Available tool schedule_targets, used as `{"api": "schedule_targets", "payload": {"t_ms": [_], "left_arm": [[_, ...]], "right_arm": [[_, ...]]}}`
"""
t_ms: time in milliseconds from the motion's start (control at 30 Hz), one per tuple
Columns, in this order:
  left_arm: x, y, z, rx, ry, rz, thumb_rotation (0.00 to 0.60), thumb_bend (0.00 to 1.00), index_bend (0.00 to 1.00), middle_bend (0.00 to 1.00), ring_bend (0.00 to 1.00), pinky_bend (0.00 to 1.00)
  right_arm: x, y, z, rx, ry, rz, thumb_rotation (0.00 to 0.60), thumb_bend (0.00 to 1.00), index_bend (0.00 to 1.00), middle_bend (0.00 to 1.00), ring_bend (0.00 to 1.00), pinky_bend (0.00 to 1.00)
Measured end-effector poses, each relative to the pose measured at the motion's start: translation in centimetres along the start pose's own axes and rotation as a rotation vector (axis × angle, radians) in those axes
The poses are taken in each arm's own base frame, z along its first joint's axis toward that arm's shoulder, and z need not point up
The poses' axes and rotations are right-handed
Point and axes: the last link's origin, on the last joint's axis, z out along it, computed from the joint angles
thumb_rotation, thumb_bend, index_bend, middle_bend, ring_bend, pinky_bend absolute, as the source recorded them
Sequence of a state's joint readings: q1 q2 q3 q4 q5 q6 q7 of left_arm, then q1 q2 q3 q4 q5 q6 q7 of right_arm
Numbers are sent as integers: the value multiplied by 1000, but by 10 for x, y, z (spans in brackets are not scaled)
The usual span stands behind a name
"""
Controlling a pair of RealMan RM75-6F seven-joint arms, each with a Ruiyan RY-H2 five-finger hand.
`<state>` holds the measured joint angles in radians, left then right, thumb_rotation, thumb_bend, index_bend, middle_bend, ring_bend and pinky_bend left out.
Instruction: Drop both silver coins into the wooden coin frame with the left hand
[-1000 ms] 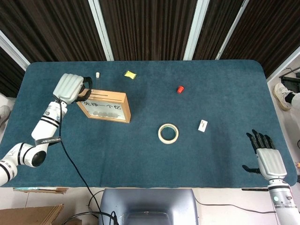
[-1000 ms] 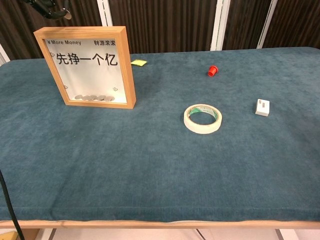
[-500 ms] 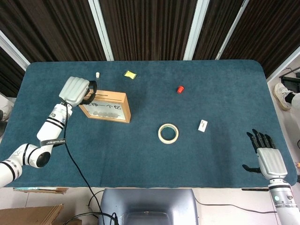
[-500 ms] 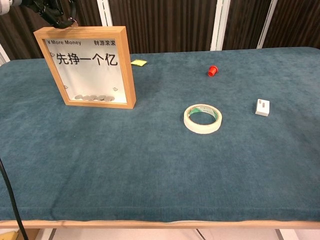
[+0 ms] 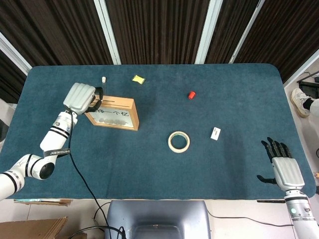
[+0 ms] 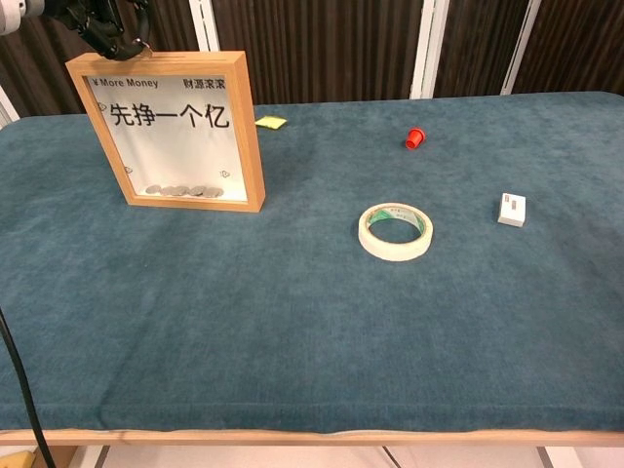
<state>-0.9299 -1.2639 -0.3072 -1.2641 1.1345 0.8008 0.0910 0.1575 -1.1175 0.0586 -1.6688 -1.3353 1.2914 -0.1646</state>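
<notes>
Head view: left hand (image 5: pixel 79 97) hovers fingers-down over the top edge of the wooden coin frame (image 5: pixel 112 114), presumably lined up with its slot; a silver coin is pinched at the fingertips. Coins (image 6: pixel 182 191) lie in the frame's bottom. Right hand (image 5: pixel 284 168) rests open and empty by the table's (image 5: pixel 239 99) near right corner, out of the way.

Robot test lab or staged data-collection room: table (image 5: pixel 149 164) covered in teal felt cloth, dark slatted wall panels (image 5: pixel 154 30) with white strips behind it, loose cables (image 5: pixel 94 209) trailing off the front edge, cardboard box (image 5: pixel 30 229) on the floor.
</notes>
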Motion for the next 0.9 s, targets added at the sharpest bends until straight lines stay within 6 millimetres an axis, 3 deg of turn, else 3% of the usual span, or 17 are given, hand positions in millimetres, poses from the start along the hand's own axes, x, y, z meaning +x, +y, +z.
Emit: {"api": "schedule_targets", "payload": {"t_ms": [700,767,900], "left_arm": [[-6,6,3,-1,5,6,600,559,641,1000,1000,1000],[-7,6,3,-1,3,10,600,560,611,1000,1000,1000],[-7,6,3,5,-2,7,600,560,448,1000,1000,1000]], "right_arm": [[0,0,0,-1,0,1,600,177,0,0,0,0],[1,1,0,-3,3,3,600,177,0,0,0,0],[1,1,0,-4,2,2,600,177,0,0,0,0]]}}
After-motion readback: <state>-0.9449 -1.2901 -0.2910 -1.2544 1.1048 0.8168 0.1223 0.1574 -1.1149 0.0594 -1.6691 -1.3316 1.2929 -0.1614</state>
